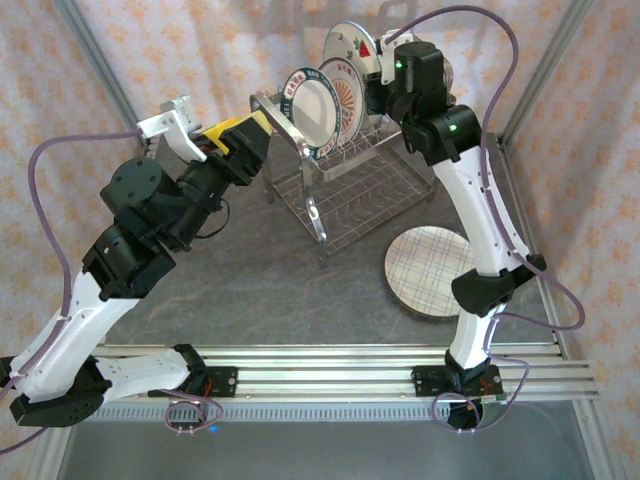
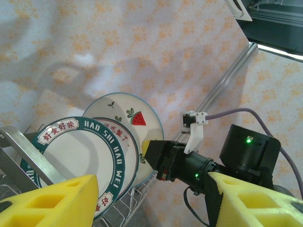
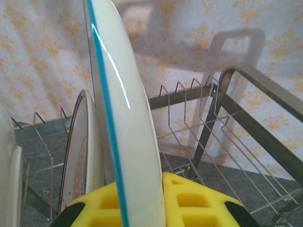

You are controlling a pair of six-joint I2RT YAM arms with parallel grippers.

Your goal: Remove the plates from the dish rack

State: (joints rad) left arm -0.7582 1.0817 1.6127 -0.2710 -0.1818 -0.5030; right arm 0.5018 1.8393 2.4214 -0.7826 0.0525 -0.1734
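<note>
Overhead: the shiny wire dish rack [image 1: 345, 200] stands mid-worktop [image 1: 250, 290], with a glossy green-rimmed lettered plate [image 1: 303, 108] upright in its tines. At the rack's 4 o'clock a round plaid plate [image 1: 432, 270] lies flat. At 1 o'clock the right tool [image 1: 378, 70] pinches a white fruit-print plate [image 1: 348, 42], held upright. The left tool [image 1: 240, 140] hovers at 9 o'clock.

Left wrist: its blocky yellow fingers [image 2: 52, 203] gape wide, holding nothing, with the lettered plate just ahead.

Right wrist: the plate's rim shows edge-on, clamped between yellow pads [image 3: 199, 203], with wire tines behind.
</note>
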